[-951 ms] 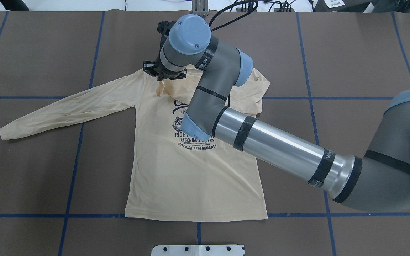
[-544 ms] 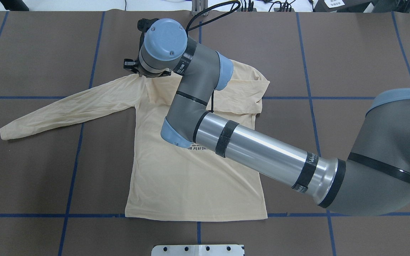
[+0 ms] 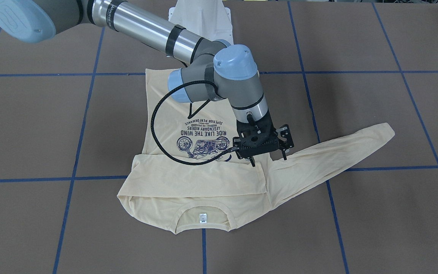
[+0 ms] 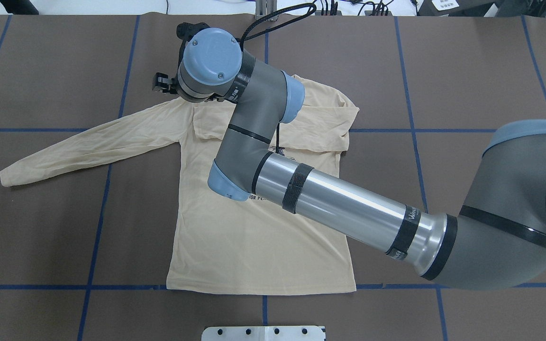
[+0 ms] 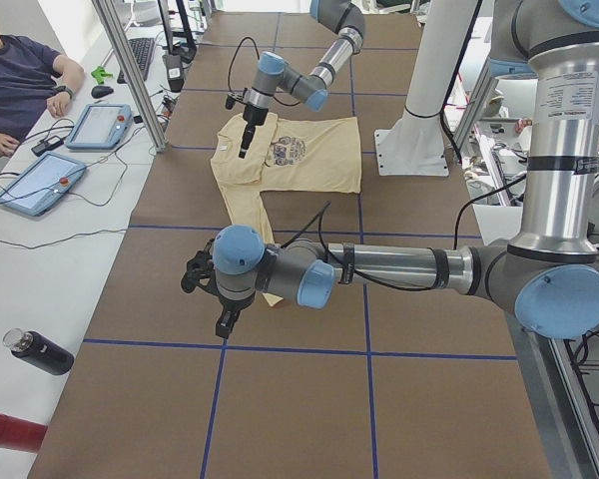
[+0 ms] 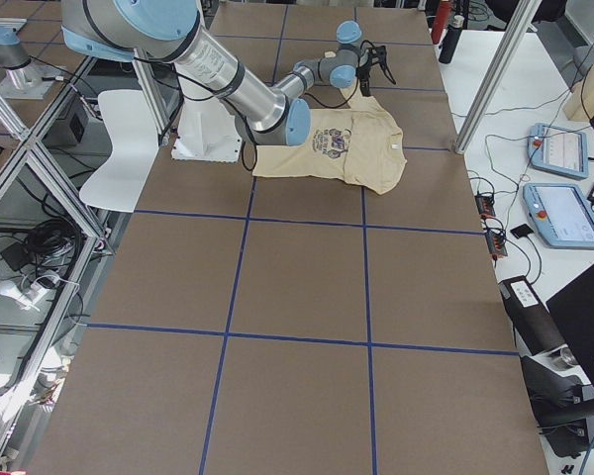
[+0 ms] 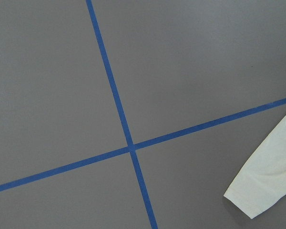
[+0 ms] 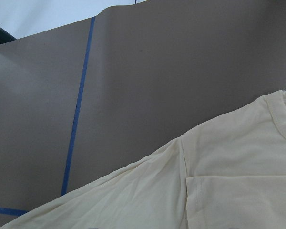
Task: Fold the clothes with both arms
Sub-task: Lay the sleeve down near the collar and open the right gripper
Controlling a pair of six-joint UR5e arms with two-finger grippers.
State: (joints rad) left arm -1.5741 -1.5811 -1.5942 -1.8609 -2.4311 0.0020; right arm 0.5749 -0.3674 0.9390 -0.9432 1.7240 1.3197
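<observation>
1. The desk (image 4: pixel 467 71) is carrying the shirt (image 4: pixel 254 246), which is lying flat and print-up, with its hem near the robot and its collar at the far side.
2. The right arm (image 4: pixel 344 208) is reaching across the shirt from the right and ending over the shirt's far left shoulder.
3. The left arm (image 5: pixel 399 267) is hanging high over bare desk further left, out near the end of the long sleeve.
4. One sleeve (image 3: pixel 196 179) is already lying folded across the chest. The other sleeve (image 4: pixel 88 147) is stretching straight out to the left, its long axis running slightly toward the near side, so folding it in looks like the next job.
5. The right fingers (image 3: pixel 284 152) are spreading apart and gripping nothing, hovering well above the shoulder seam where that sleeve begins.
6. The left fingers (image 5: pixel 226 321) are pointing down at the desk and are spread wide, though only the side view shows them.
7. The cuff (image 7: pixel 267 176) is showing at the lower right of the left wrist view, so the left arm is probably the nearer one for picking up the sleeve end.
</observation>
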